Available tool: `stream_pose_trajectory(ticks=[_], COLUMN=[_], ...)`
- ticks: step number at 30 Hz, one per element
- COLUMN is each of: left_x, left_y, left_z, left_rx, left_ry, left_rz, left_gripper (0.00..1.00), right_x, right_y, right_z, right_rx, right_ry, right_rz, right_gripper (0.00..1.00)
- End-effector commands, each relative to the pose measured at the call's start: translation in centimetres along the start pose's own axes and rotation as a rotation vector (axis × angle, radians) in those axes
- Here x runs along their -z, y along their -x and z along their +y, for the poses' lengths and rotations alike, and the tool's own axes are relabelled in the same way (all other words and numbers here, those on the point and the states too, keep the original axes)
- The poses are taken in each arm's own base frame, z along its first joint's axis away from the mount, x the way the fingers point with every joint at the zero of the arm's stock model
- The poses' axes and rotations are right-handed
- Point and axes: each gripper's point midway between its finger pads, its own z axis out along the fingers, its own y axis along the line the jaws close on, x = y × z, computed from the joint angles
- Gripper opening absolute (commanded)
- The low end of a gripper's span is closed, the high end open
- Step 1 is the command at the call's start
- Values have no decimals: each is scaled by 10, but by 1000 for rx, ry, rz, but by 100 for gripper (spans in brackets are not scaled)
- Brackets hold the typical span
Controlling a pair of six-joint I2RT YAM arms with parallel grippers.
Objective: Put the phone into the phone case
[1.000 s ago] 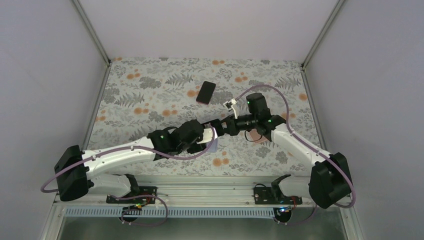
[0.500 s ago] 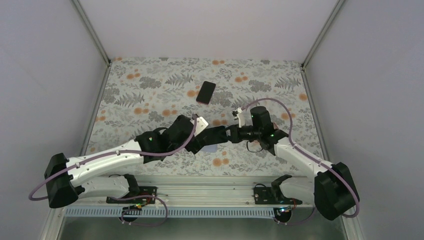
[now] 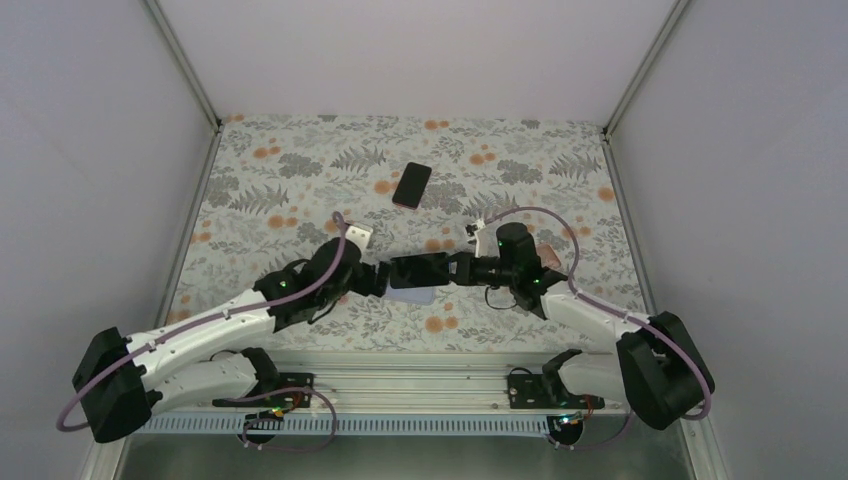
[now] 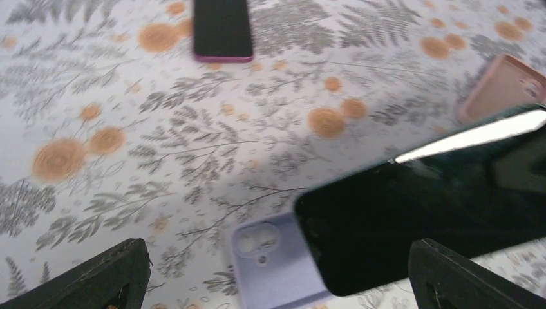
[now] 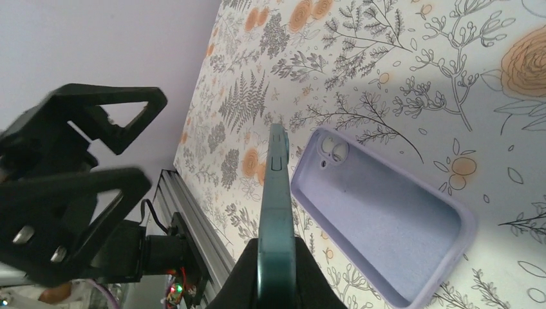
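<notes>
A dark teal phone (image 3: pixel 420 270) is held by its end in my right gripper (image 3: pixel 458 268), tilted and well above an empty lavender case (image 3: pixel 412 296) lying open side up on the table. In the right wrist view the phone (image 5: pixel 277 193) shows edge-on between the fingers of the shut gripper (image 5: pixel 277 251), with the case (image 5: pixel 380 219) beside it. My left gripper (image 3: pixel 378 280) is open and empty just left of the phone. Its view shows the phone (image 4: pixel 425 212) overlapping the case (image 4: pixel 270 264), camera cutout exposed.
A second phone in a pink case (image 3: pixel 412 185) lies face up at the middle back; it also shows in the left wrist view (image 4: pixel 222 29). An empty pink case (image 4: pixel 508 87) lies to the right, behind the right arm. The table has a floral cloth (image 3: pixel 280 190).
My left gripper has drawn back to the left, away from the lavender case. My right gripper has come nearer and lower, bringing the phone over the case.
</notes>
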Motion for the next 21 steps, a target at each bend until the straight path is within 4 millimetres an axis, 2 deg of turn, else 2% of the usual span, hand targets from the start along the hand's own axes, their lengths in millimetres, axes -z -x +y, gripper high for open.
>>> stream_pose_trajectory(ticks=[1,9,15,21], left_x=[-9,-34,-53,-65], left_y=[-7,-28,-49,-66], left_z=[11,20,33,30], left_rx=[187,326,415,452], left_ry=[-85,-183,-195,-229], left_rz=[13,83,172,220], left_gripper=[100,100,100,97], right_x=[-8,-24,-35,-45], right_y=[8,4,2,-4], right_z=[8,-2,-11,-19], right_rx=[-35,-91,-129,-173], right_ry=[47,43,39,47], right_rz=[-43,-15,-4,13], right_gripper=[4,4,4,4])
